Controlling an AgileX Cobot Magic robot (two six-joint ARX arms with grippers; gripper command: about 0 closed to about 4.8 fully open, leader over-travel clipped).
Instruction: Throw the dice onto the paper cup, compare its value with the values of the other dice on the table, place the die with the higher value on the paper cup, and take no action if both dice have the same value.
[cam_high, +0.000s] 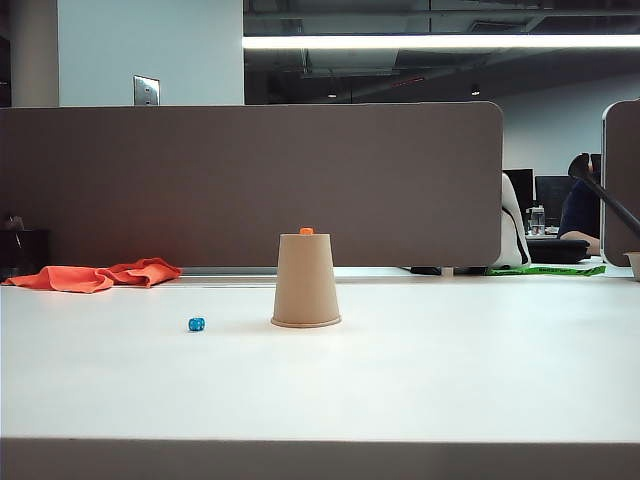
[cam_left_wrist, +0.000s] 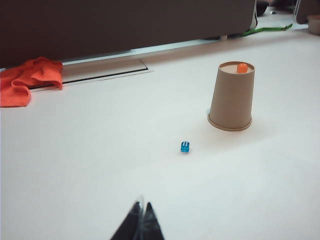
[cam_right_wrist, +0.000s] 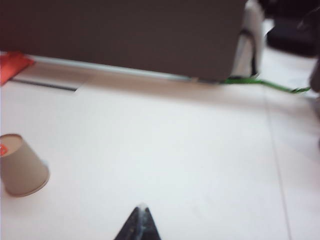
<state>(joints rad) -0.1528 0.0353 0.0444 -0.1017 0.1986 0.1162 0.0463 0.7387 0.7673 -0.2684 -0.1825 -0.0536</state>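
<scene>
Resting on the upturned paper cup (cam_left_wrist: 231, 97), the orange die (cam_left_wrist: 242, 68) is seen well beyond the left gripper (cam_left_wrist: 142, 220) (jaws shut, empty); the blue die (cam_left_wrist: 185, 147) lies nearer. The right gripper (cam_right_wrist: 141, 224) is closed, empty.

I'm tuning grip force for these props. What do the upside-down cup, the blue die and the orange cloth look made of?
The paper cup, standing upside down, looks like matte tan paper: dull surface, rolled rim against the table. The blue die seems to be glossy, slightly translucent plastic with pale pips, though it is small. The orange cloth looks like soft fabric, crumpled into folds.
</scene>
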